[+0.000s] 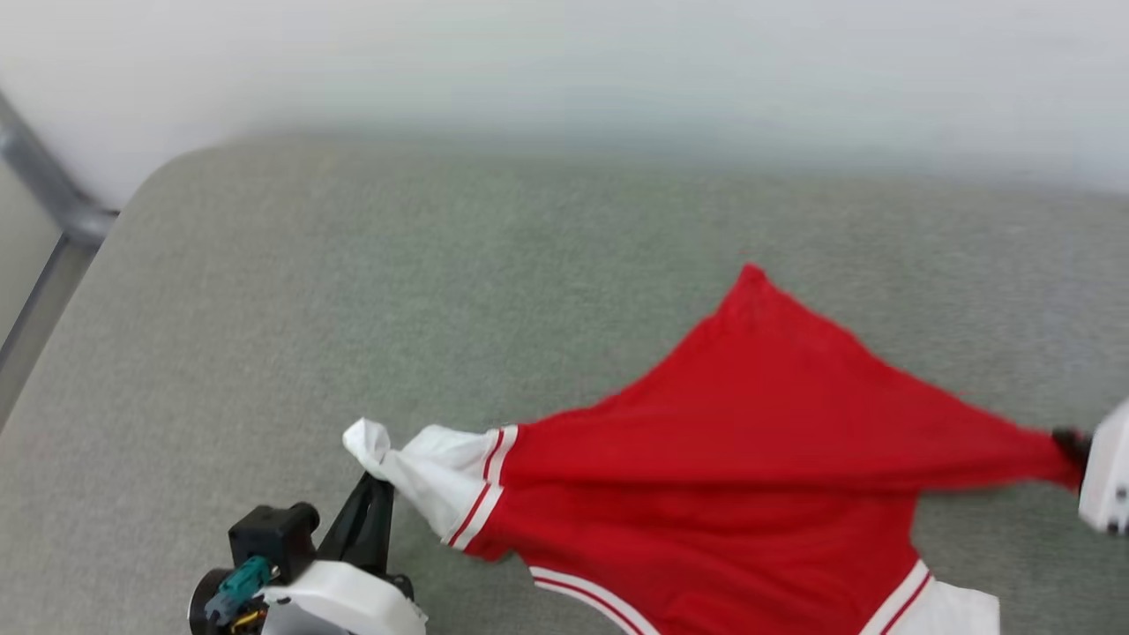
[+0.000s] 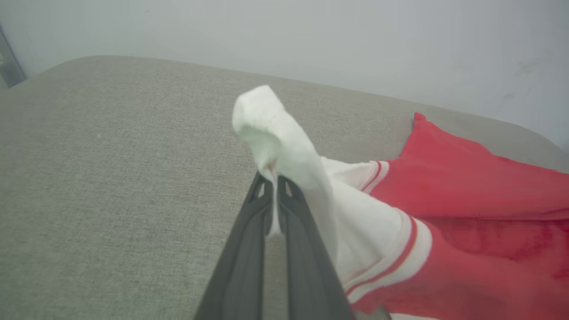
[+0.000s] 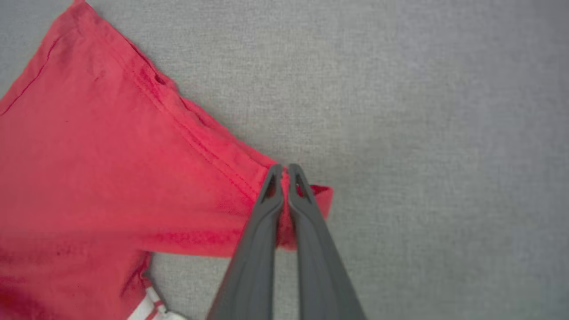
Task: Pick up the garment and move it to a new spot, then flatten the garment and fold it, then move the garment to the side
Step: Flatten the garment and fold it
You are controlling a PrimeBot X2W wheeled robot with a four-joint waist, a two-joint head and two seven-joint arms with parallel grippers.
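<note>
The garment, a red jersey with white sleeves and red-white striped trim, hangs stretched between my two grippers over the grey cushion. My left gripper is shut on the tip of a white sleeve at the lower left; the sleeve end flops over its fingers. My right gripper at the right edge is shut on a red hem corner. One red corner points away from me. Any lettering is hidden.
A broad grey fabric cushion spreads under and around the garment, with open room to the left and far side. A pale wall runs behind it. A grey metal frame stands at the far left.
</note>
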